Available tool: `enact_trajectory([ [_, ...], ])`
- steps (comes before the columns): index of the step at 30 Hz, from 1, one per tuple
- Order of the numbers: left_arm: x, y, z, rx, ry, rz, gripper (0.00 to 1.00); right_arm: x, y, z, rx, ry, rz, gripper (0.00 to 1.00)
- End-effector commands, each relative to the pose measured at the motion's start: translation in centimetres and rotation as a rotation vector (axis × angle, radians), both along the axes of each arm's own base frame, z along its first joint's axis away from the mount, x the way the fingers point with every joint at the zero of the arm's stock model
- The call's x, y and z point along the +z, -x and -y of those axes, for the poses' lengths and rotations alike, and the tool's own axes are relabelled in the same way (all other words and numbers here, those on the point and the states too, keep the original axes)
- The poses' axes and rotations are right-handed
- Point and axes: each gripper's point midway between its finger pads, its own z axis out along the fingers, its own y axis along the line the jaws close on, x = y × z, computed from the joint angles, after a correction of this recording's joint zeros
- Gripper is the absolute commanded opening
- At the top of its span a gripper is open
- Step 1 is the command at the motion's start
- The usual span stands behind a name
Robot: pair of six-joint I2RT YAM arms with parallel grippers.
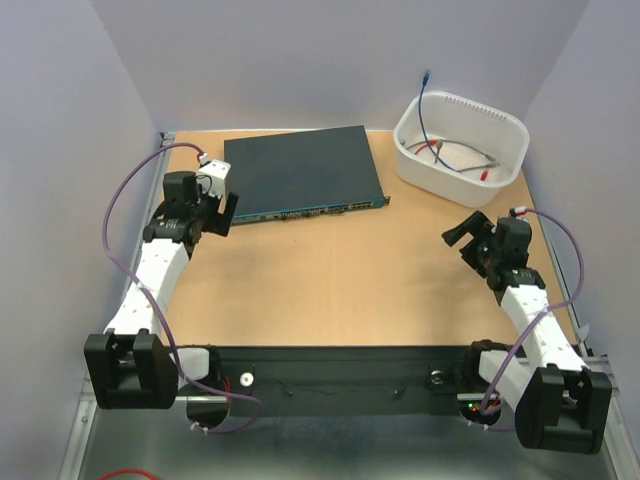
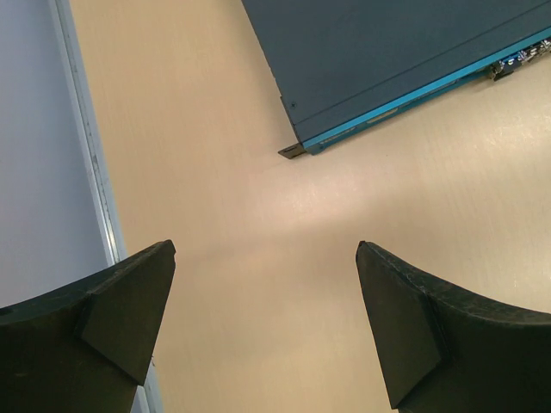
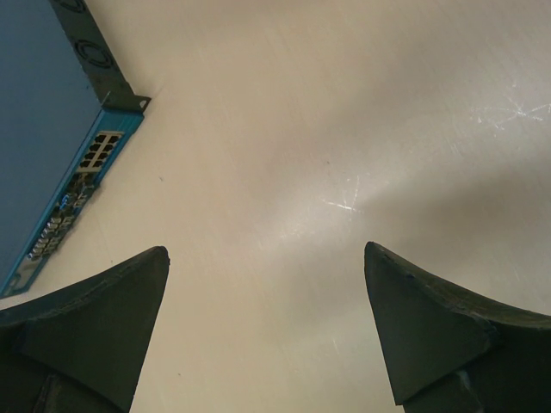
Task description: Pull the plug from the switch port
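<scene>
1. Dark blue-grey switch (image 1: 300,170) lies flat at the far middle of the wooden counter (image 1: 330,290). Its row of sockets (image 1: 320,211) runs along the near long edge, facing the arms
2. Left fingers (image 2: 120,318) are spread wide and hold nothing. They hang above bare counter just off the switch's left front corner
3. Right fingers (image 3: 430,335) are likewise spread and empty, above the counter, well apart from the switch's right end and near the white tub (image 1: 455,192)
4. Plug: not made out. No cable is seen running from the sockets in any view, and the sockets are too small to tell whether one is occupied. Loose cables (image 1: 460,155) lie in the tub, one blue end standing above its rim
5. Progress, as a judgement: either the plug is already out, or it is too small to see. This cannot be settled
6. Risks from here:
   - closing on the wrong socket, because the plug's place is unconfirmed
   - dragging the switch across the counter, because nothing holds it down during a pull
   - jamming the plug, through a pull off its axis or a latch left unpressed
   - fingers meeting the front edge at an angle and shoving the box back
</scene>
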Motion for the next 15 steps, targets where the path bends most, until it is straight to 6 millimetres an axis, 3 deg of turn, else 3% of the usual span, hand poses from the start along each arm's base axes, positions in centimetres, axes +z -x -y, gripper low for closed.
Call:
enact_trajectory([
  [1, 1.3, -0.1, -0.2, 0.022, 0.018, 0.06, 0.99, 1.5, 0.1, -0.1, 0.008, 0.0, 0.061, 1.0],
  [15, 0.7, 0.4, -0.6, 0.037, 0.005, 0.054, 0.99, 2.4, 0.4, 0.1, 0.027, 0.047, 0.107, 1.0],
])
